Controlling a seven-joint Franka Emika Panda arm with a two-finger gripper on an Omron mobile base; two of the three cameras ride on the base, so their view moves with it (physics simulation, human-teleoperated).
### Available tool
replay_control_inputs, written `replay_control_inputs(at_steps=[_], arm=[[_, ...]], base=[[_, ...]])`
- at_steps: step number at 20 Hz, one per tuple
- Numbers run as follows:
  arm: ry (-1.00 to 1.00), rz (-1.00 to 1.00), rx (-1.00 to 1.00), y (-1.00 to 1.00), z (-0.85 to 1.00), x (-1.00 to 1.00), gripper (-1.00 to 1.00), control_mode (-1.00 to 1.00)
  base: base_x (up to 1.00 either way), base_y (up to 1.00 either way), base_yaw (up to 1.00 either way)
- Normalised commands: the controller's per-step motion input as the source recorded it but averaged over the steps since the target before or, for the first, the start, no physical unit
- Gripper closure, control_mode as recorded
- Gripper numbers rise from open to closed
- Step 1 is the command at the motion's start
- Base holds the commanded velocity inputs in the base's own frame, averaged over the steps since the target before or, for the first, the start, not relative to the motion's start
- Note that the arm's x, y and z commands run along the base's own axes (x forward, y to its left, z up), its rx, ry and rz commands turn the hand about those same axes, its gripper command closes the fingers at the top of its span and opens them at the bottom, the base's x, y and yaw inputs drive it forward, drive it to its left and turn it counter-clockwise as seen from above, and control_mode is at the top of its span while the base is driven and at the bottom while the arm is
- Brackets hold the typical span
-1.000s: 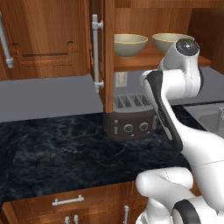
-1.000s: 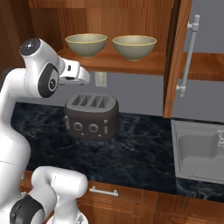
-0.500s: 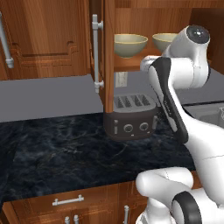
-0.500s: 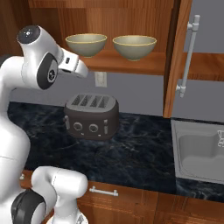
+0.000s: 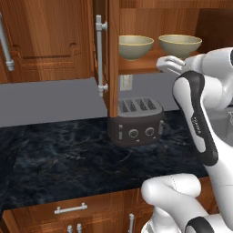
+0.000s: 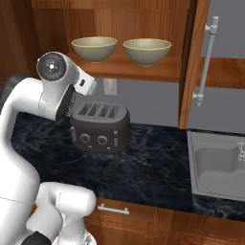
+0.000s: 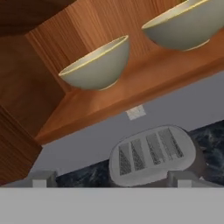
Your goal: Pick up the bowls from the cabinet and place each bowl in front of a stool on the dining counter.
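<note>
Kitchen, open cabinet (image 6: 191,57) above toaster (image 6: 99,125) | both bowls (image 7: 98,65) on cabinet shelf, untouched | tool (image 7: 111,177) below shelf, jaws wide apart, empty | step: approach first bowl | next: rise, reach in, straddle rim

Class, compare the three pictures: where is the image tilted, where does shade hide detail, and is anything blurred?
Hand view: rolled, so the reddish-brown wooden cabinet shelf slopes and the dark four-slot toaster looks soft. Left base view: the two olive-beige bowls are sharp, with the cabinet interior behind them dim. Right base view: even light, a soft shadow under the toaster on the black marbled counter.
</note>
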Motion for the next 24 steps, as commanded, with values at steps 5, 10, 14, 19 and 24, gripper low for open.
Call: replay_control_inputs(at_steps=[5, 10, 14, 19, 24], arm=[[0.01, 0.07, 0.16, 0.0, 0.38, 0.0, -1.0, -1.0], [0.08, 0.01, 0.02, -0.03, 0.58, 0.0, -1.0, -1.0], [0.09, 0.0, 0.0, 0.0, 0.23, 0.13, -1.0, -1.0], [0.06, 0.0, 0.0, 0.0, 0.01, 0.31, -1.0, -1.0], [-0.05, 0.0, 0.0, 0.0, -0.12, 0.36, -1.0, -1.0]], base=[[0.0, 0.0, 0.0], [0.0, 0.0, 0.0], [0.0, 0.0, 0.0], [0.0, 0.0, 0.0], [0.0, 0.0, 0.0]])
